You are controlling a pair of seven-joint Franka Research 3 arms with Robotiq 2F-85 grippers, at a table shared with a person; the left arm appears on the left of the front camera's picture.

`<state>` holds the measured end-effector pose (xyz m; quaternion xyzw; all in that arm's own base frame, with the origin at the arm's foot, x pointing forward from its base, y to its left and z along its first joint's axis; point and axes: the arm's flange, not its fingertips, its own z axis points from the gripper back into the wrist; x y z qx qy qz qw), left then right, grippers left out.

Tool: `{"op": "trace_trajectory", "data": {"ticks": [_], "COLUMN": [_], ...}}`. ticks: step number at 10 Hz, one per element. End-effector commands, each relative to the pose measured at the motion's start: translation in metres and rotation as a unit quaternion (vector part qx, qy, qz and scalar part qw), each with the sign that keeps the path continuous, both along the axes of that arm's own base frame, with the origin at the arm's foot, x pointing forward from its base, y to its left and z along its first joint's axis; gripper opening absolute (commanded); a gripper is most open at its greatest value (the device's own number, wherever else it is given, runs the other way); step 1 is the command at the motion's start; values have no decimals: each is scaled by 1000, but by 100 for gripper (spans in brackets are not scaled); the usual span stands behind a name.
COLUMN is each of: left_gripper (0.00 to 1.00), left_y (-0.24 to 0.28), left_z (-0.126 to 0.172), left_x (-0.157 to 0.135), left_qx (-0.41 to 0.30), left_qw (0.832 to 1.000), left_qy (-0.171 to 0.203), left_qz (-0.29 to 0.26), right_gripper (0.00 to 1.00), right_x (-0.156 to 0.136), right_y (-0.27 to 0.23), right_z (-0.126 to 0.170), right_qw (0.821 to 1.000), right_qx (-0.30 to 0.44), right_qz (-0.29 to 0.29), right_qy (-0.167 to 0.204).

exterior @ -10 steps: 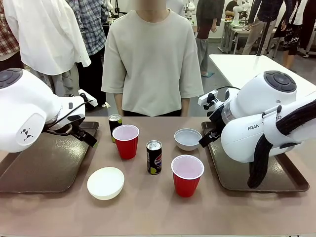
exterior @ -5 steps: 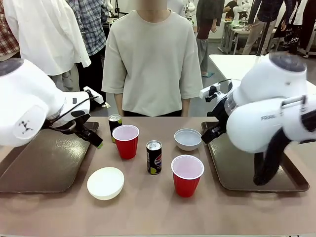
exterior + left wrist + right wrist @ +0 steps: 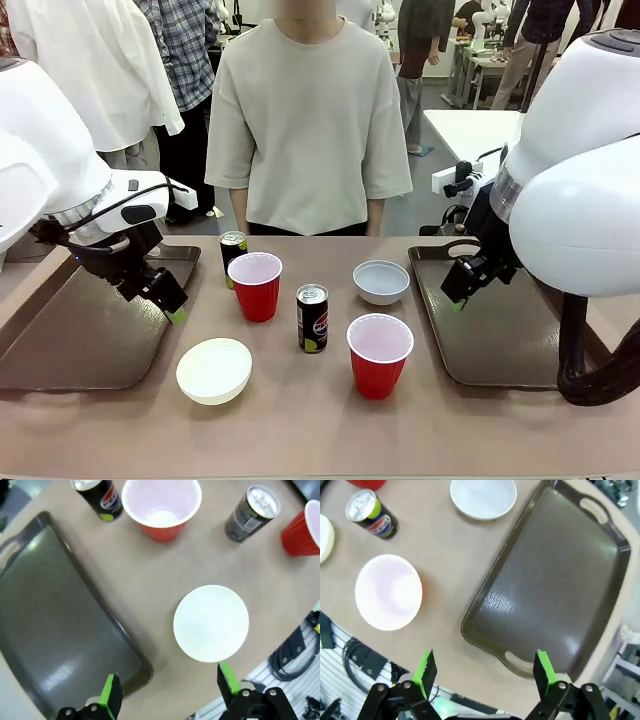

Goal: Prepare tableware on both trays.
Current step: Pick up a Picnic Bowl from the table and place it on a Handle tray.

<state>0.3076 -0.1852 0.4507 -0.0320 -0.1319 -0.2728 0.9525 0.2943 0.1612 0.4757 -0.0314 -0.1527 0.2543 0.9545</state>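
Hovering tilted, left end effector [image 3: 172, 308] (right end effector [image 3: 457, 300] too) gapes.

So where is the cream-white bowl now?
In the front view the cream-white bowl sits on the table left of centre, beside the near corner of the left tray, with a red cup behind it and a Pepsi can to its right.

Far can [image 3: 232, 247] half behind cup [image 3: 255, 287] (label unreadable), cream bowl [image 3: 325, 539] cropped

The brown table [image 3: 300, 430] sat under even indoor light. Behind the person [image 3: 308, 130] at its far side lay a grey floor [image 3: 425, 205], with a white table [image 3: 480, 135] to the right and more tables [image 3: 480, 65] farther back.
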Motion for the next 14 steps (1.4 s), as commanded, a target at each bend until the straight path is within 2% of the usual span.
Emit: {"op": "trace_trajectory", "data": {"ticks": [1, 2, 3, 4, 5, 6, 7, 8, 10, 12, 14], "left_gripper": [100, 100, 100, 100, 100, 100, 100, 100, 100, 100, 100], "left_y": [-3, 0, 10, 25, 45, 66, 90, 114, 164, 184, 201], "left_z": [-12, 0, -1, 11, 35, 45, 57, 64, 71, 69, 67], "left_x": [13, 0, 23, 31, 26, 28, 26, 24, 15, 9, 10], "left_qx": [-24, 0, -73, -165, -270, -357, -401, -426, -469, -476, -479], "left_qw": [999, 1000, 997, 985, 960, 928, 907, 896, 878, 875, 872], "left_qy": [-2, 0, 6, 33, 42, 64, 81, 91, 86, 87, 88], "left_qz": [-22, 0, -7, -31, -59, -86, -100, -90, -51, -16, 43], "right_gripper": [100, 100, 100, 100, 100, 100, 100, 100, 100, 100, 100], "right_x": [16, 0, 26, 38, 37, 34, 25, 15, -5, -13, -9], "right_y": [2, 0, 1, -6, -23, -50, -73, -99, -144, -170, -172], "right_z": [-10, 0, -4, 6, 24, 36, 45, 50, 43, 31, 21], "right_qw": [1000, 1000, 993, 977, 949, 929, 915, 900, 876, 865, 861], "right_qx": [21, 0, 91, 191, 300, 361, 396, 429, 476, 495, 498], "right_qz": [15, 0, 49, 64, 60, 44, 36, 25, 8, -11, -26], "right_qy": [-5, 0, 55, 72, 71, 68, 68, 67, 73, 77, 93]}}
